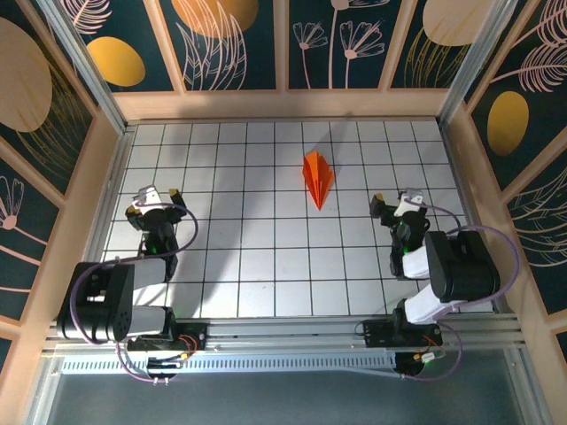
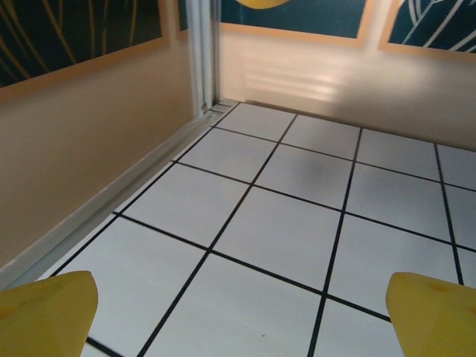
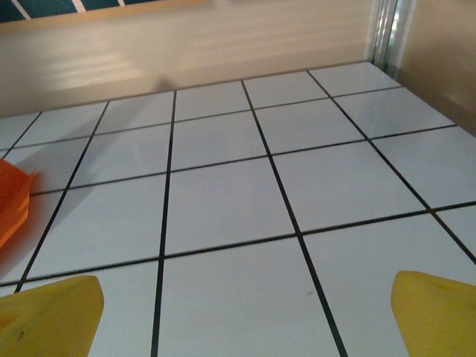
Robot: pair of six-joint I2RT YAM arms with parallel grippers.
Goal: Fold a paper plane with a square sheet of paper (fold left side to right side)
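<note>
The orange paper plane (image 1: 317,177) lies folded as a narrow dart on the white grid table (image 1: 266,257), right of centre, its tip pointing toward the arms. An orange edge of the plane (image 3: 13,201) shows at the left of the right wrist view. My left gripper (image 1: 157,197) hovers over the table's left side, open, far from the plane. My right gripper (image 1: 396,204) stands to the plane's right, about two tiles away, open with nothing between its yellow fingertips (image 3: 48,318). In the left wrist view the left gripper (image 2: 245,316) has bare tiles between its spread yellow fingertips (image 2: 46,312).
Tan wooden walls (image 1: 283,104) enclose the table on the far, left and right sides. A metal corner post (image 2: 202,56) stands at the far left corner. An aluminium rail (image 1: 283,332) with both arm bases runs along the near edge.
</note>
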